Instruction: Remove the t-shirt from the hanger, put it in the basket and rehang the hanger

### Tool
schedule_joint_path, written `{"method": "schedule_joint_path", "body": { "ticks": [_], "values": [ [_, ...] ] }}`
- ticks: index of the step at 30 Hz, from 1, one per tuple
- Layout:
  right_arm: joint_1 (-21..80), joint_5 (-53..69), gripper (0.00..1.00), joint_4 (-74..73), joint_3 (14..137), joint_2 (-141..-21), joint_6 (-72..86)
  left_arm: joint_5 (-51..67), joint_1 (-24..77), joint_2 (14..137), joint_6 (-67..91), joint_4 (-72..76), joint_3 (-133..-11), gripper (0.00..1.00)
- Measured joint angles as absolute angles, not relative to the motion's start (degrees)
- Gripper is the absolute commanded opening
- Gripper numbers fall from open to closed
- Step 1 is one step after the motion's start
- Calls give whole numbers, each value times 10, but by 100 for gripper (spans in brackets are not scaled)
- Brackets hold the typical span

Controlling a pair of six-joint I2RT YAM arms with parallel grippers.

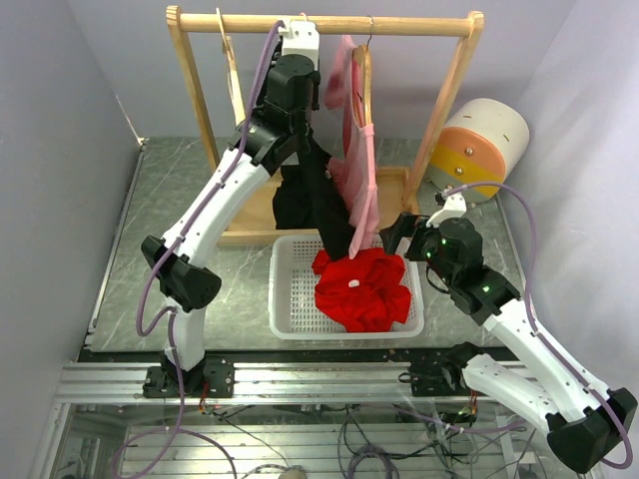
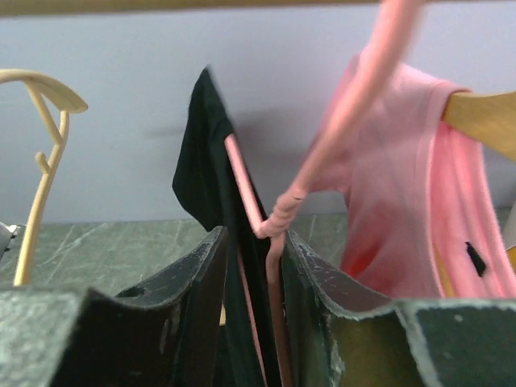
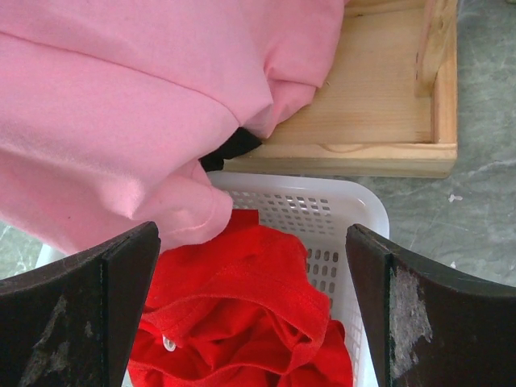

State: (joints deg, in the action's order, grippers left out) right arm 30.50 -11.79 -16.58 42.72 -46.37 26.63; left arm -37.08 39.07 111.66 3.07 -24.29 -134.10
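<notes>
**One shirt in the basket, black shirt not yet off its hanger**

My left gripper is up at the rail, jaws drawn in close on either side of the pink hanger and the black t-shirt draped over it. Cloth and hanger fill the gap between the fingers, but I cannot tell whether they actually pinch. My right gripper hangs low with its jaws spread wide and nothing in them, just above the far right corner of the white basket, close under the hem of the pink t-shirt.

Working outward: the black t-shirt sits on the pink hanger, trailing down towards the basket. The pink t-shirt is beside it on a wooden hanger. A bare wooden hanger hangs at the left end of the rail, and a red t-shirt lies bundled in the basket.

My read: one garment looks dealt with, and the black one is the step in hand, barely begun. The pink one remains.
</notes>
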Motion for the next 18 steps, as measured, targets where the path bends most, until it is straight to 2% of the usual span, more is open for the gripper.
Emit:
{"method": "schedule_joint_path", "body": {
  "ticks": [4, 6, 7, 18],
  "values": [
    [305, -116, 100, -166, 427, -469, 269, -347, 367, 1117, 44, -242, -1322, 28],
    [305, -114, 100, -166, 427, -472, 270, -340, 362, 1117, 47, -242, -1317, 11],
    [305, -113, 100, -166, 427, -473, 270, -337, 360, 1117, 47, -241, -1314, 7],
    [305, -116, 100, -166, 427, -477, 265, -292, 358, 1085, -17, -214, -1277, 7]
  ]
}}
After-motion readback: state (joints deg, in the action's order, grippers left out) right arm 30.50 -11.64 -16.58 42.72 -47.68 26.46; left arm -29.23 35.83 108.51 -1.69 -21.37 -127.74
